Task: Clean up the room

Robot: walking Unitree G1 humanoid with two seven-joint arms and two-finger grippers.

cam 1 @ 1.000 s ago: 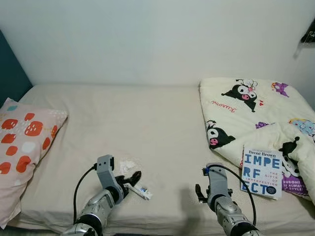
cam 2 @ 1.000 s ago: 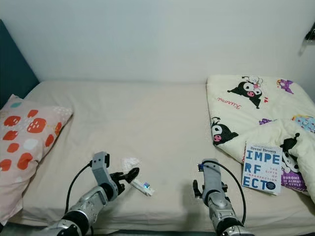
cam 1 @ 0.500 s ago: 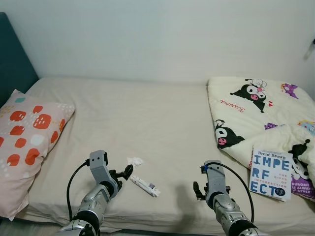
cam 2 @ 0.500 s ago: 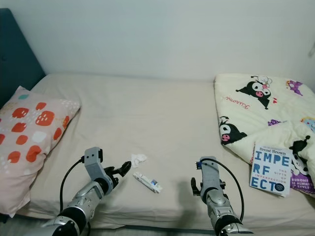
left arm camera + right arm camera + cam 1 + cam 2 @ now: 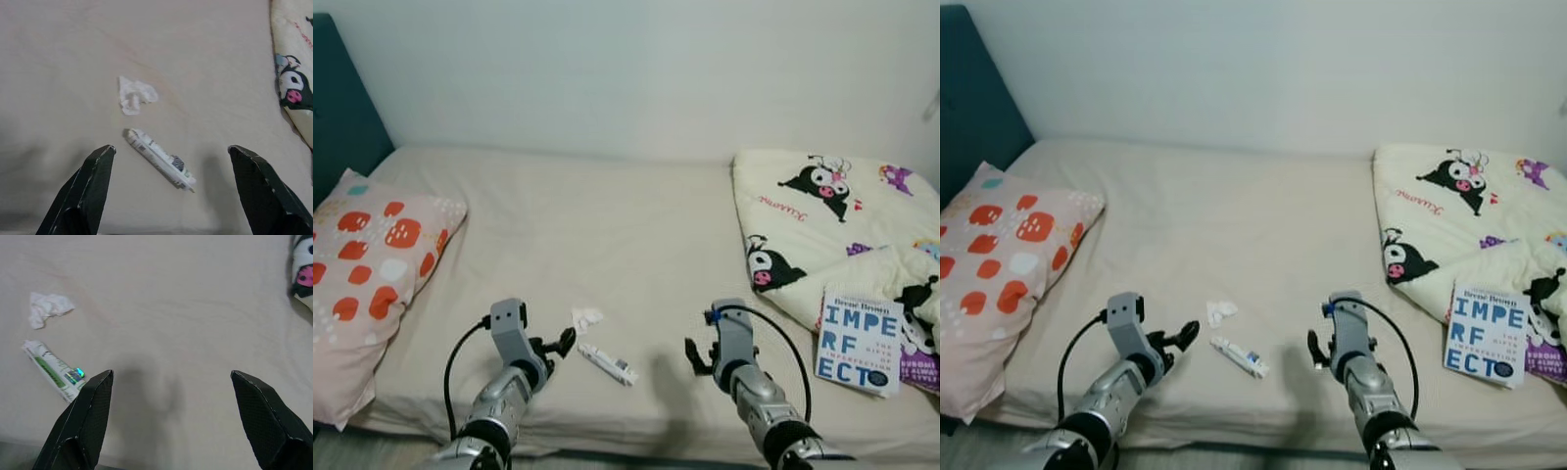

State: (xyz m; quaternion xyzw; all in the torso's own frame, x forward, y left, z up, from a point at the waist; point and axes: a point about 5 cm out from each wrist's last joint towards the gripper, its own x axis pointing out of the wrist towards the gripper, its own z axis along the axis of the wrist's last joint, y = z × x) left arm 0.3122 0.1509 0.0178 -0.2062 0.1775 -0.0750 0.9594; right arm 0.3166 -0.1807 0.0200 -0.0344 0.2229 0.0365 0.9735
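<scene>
bed (image 5: 636,245) covered in beige cloth sheet, matt, fine weave, faintly creased. pillow (image 5: 367,264) soft matt fabric, pale pink with red-orange print. blanket (image 5: 822,225) cream cloth, matt, cartoon print, puffy and quilted-looking. book (image 5: 859,342) paper cover, slight sheen, white with blue lettering. tube (image 5: 159,157) smooth white plastic, semi-gloss, with a shiny holographic patch near one end. tissue (image 5: 135,94) white crumpled paper, matt, rough folds. left gripper (image 5: 171,196) fingers (image 5: 90,188) black plastic, matt, finely textured. right gripper (image 5: 171,426) same black textured finish. arms silver-grey, satin metal look, black rubbery cables. wall (image 5: 636,69) smooth matt white paint. headboard (image 5: 342,98) dark teal, matt.
</scene>
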